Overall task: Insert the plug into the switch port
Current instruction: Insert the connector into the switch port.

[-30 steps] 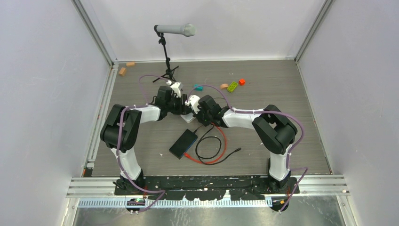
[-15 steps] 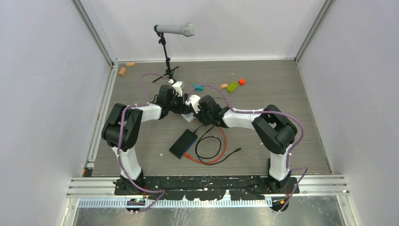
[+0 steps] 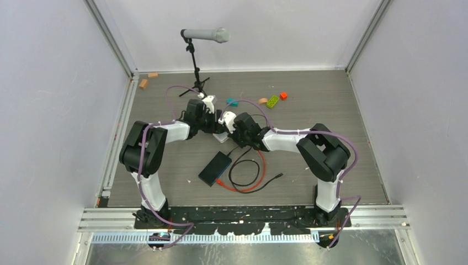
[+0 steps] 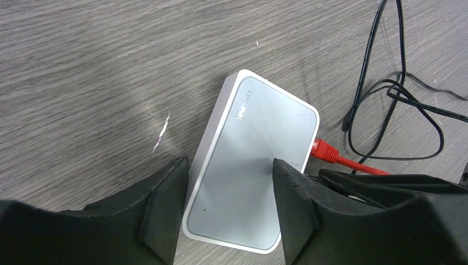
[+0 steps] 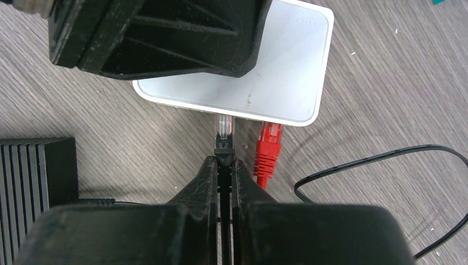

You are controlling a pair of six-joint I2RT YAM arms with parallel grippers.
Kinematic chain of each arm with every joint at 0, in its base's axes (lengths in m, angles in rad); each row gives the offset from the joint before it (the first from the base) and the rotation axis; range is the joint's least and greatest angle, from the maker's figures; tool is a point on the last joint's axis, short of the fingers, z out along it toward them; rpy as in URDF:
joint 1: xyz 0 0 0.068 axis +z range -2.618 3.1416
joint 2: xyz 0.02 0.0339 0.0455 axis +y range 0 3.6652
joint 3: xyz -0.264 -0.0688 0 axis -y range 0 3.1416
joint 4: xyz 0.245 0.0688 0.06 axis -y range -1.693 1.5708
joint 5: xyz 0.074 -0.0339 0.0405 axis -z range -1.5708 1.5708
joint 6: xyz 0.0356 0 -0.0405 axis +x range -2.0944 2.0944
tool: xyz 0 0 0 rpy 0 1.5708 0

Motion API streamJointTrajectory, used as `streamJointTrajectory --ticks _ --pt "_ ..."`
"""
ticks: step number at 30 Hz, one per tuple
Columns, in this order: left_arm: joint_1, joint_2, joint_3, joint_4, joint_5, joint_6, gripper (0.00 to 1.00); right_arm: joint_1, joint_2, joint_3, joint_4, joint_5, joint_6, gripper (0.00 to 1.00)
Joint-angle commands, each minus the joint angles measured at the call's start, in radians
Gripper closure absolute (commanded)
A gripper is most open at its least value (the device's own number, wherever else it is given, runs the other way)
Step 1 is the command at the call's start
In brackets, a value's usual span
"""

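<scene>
The switch [image 5: 287, 72] is a white rounded TP-Link box lying flat mid-table [image 3: 221, 136]. A red plug [image 5: 269, 146] sits in one port on its near edge. My right gripper [image 5: 223, 160] is shut on the black boot of the clear-tipped plug [image 5: 223, 130], whose tip reaches the switch's edge just left of the red one; how deep it sits I cannot tell. My left gripper [image 4: 229, 165] is open, with one finger beside the switch [image 4: 254, 160] and the other over it.
A flat black box [image 3: 215, 168] lies nearer the arm bases, also at the left edge of the right wrist view [image 5: 33, 171]. Loops of black cable [image 3: 243, 171] and red cable [image 3: 260, 165] lie beside it. Toy bricks [image 3: 272, 101] and a microphone stand [image 3: 196, 72] are behind.
The right gripper has edged slightly away from the white switch with the plug. The left gripper stays over the switch, hardly moved.
</scene>
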Motion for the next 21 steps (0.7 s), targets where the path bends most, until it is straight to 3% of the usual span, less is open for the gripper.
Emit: streamJointTrajectory --ticks 1,21 --pt "-0.016 0.011 0.026 -0.025 0.028 0.012 0.41 -0.003 -0.073 -0.012 0.123 0.028 -0.014 0.99" --pt "-0.016 0.017 0.030 -0.024 0.057 0.009 0.41 -0.002 -0.071 -0.105 0.338 0.048 -0.060 0.99"
